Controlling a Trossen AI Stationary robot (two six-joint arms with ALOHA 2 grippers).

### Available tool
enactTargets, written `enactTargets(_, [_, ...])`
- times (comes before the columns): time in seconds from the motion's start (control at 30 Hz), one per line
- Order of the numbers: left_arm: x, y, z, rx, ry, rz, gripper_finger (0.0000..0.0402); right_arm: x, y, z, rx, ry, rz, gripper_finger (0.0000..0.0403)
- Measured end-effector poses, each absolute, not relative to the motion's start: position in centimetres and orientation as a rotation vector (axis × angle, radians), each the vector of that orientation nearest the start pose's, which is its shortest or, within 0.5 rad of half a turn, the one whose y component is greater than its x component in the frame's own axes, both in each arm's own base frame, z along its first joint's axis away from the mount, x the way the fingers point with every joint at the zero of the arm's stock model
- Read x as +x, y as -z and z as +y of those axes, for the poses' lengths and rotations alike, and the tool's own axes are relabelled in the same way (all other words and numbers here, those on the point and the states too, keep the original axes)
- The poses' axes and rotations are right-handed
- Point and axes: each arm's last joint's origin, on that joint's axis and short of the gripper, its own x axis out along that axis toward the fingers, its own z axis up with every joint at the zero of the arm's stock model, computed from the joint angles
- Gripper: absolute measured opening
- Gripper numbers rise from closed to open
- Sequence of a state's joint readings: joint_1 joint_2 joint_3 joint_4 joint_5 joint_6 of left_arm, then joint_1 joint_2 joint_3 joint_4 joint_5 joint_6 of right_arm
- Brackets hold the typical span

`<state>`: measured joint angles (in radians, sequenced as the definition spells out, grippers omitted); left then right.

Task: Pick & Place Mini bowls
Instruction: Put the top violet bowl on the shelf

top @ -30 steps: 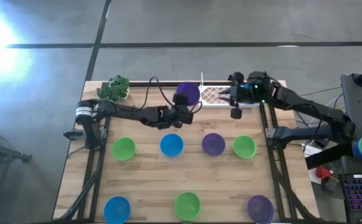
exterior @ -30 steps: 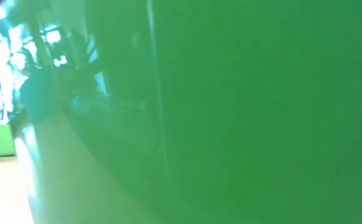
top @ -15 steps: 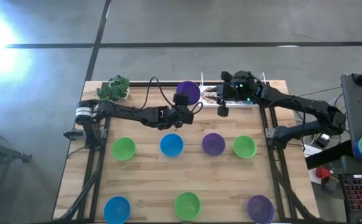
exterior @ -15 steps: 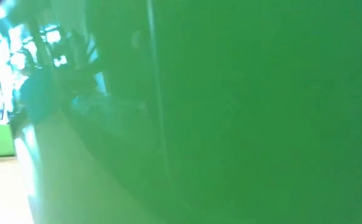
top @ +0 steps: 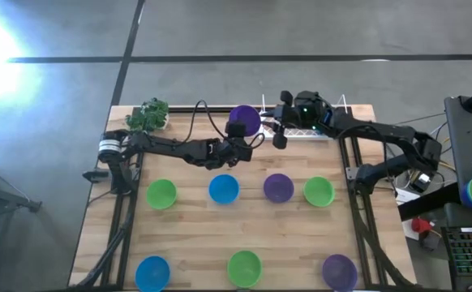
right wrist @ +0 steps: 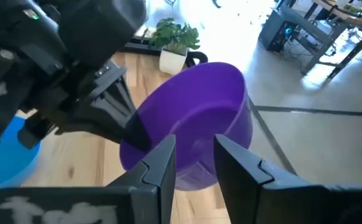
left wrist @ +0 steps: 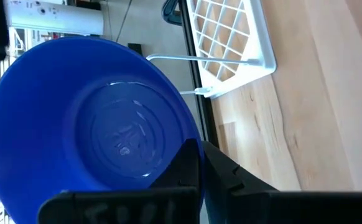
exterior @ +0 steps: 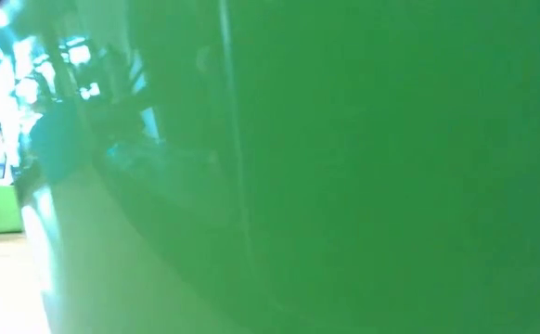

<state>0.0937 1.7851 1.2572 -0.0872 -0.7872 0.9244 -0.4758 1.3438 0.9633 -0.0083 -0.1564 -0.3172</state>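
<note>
No legible text, label, brand, number or sign in any view. Faint pale marks along the bottom edge of both wrist views, too blurred to read.

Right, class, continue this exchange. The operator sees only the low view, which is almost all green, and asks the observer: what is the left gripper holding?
Observer: The left gripper is shut on the rim of a small round purple plastic bowl, which is tilted on its side.
Operator: Where is the right gripper?
Observer: The right gripper is open, right at that bowl, not gripping it.
Operator: What is on the table?
Observer: Seven more small plastic bowls sit on the wooden table, a row of four and a row of three.
</note>
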Motion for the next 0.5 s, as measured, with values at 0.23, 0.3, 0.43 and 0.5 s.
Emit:
enactTargets(0.23, [38.60,-23.78,5.71,1.053,-0.522,0.970,0.0000,27.59,-28.44,-13.83,-0.186,0.286,0.441,0.0105])
enactTargets(0.3, [38.61,-23.79,5.71,1.053,-0.524,0.970,0.0000,27.67,-28.30,-13.99,-0.182,0.331,0.456,0.0105])
enactTargets(0.43, [38.56,-23.82,5.69,1.060,-0.548,0.982,0.0000,27.83,-28.23,-14.22,-0.126,0.367,0.452,0.0105])
enactTargets(0.5, [38.56,-23.82,5.63,1.061,-0.548,0.981,0.0000,27.89,-28.14,-14.27,-0.118,0.371,0.453,0.0105])
